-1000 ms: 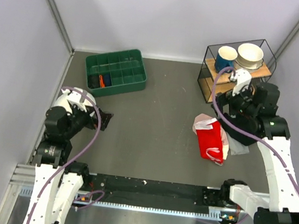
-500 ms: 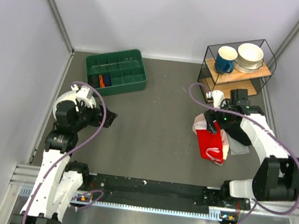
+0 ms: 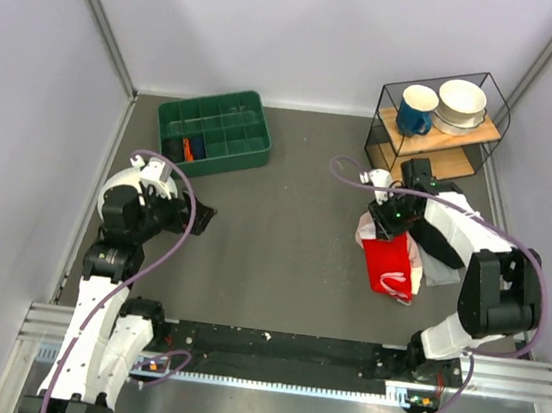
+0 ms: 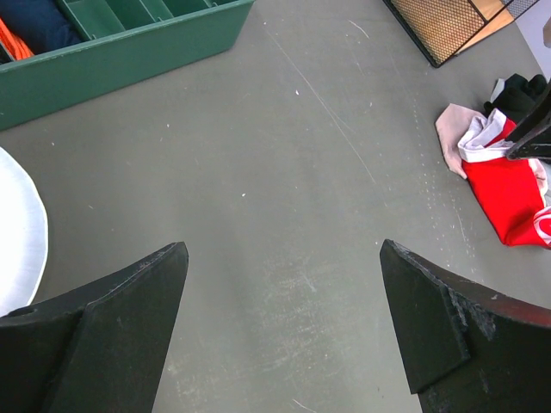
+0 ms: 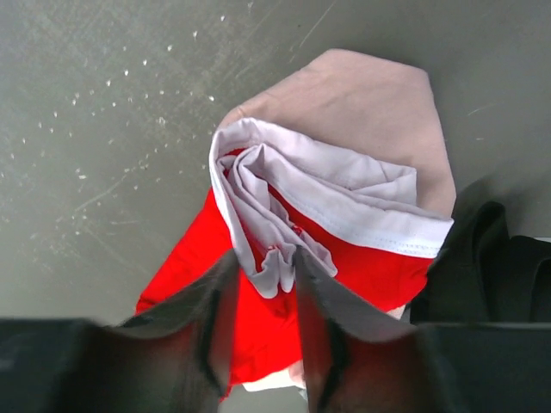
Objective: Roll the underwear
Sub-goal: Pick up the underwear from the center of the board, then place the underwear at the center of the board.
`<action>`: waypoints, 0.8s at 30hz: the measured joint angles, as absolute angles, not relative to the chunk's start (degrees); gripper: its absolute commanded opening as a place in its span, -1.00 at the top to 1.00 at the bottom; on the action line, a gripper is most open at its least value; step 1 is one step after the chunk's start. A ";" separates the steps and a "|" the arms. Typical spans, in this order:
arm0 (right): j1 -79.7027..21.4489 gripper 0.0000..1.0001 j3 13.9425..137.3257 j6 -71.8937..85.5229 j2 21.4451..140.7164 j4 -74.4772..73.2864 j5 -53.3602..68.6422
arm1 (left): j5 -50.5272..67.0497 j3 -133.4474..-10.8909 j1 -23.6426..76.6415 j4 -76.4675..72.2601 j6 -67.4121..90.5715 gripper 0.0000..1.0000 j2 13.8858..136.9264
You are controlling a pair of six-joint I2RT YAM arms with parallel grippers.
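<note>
**Pinch on the underwear [image 3: 388,264] waistband**

The right gripper [image 5: 265,288] clamps the bunched white waistband. The red briefs lie toward the table's [image 3: 283,228] 3 o'clock, on a pink-beige cloth [image 5: 362,103]. The left gripper [image 4: 282,258] hangs spread wide, empty.

Plainly a robotics lab test cell, not a home. Closed in on three sides by bare pale panels [image 3: 308,29] joined at metal corner posts [image 3: 103,19]. Left arm [image 3: 124,213] and right arm [image 3: 460,224], trailing cables, bolted along an aluminium rail [image 3: 40,321] at the near edge of a scuffed grey table [image 3: 281,247]. Furnished only with staged props: a green compartment tray [image 3: 215,131], a wire rack [image 3: 433,160] with mug [image 3: 417,108] and bowl [image 3: 462,100].
</note>
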State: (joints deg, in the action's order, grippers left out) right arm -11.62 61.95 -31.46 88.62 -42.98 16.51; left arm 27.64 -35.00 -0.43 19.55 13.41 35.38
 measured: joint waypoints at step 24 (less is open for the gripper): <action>-18.74 1.00 122.26 -34.59 83.07 -62.22 22.35 | 24.58 -35.00 -0.43 19.70 13.32 -0.98 35.00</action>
